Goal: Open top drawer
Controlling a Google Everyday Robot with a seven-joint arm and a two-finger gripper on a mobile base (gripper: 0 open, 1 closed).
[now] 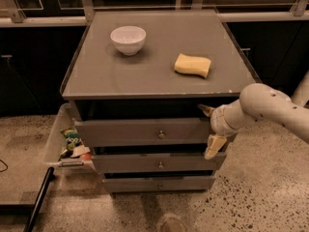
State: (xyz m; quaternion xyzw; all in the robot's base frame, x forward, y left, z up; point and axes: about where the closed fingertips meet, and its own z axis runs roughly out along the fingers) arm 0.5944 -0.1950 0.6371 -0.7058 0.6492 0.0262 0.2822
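Note:
The top drawer point(140, 132) is the widest grey front under the cabinet top, with a small round metal knob point(161, 134) at its centre. It stands a little further out than the two drawers below, with a dark gap above it. My gripper point(209, 128) is at the right end of this drawer front, well right of the knob. Its fingers are spread open, one fingertip point(204, 109) above the front's top edge and one point(213, 146) at its bottom edge. My white arm point(270, 108) reaches in from the right.
A white bowl point(128, 38) and a yellow sponge point(192, 65) sit on the grey cabinet top point(145, 76). Two narrower drawers point(159, 164) lie below. A clear bin with snack packets point(72, 144) stands at the cabinet's left. A black pole point(38, 199) leans at lower left.

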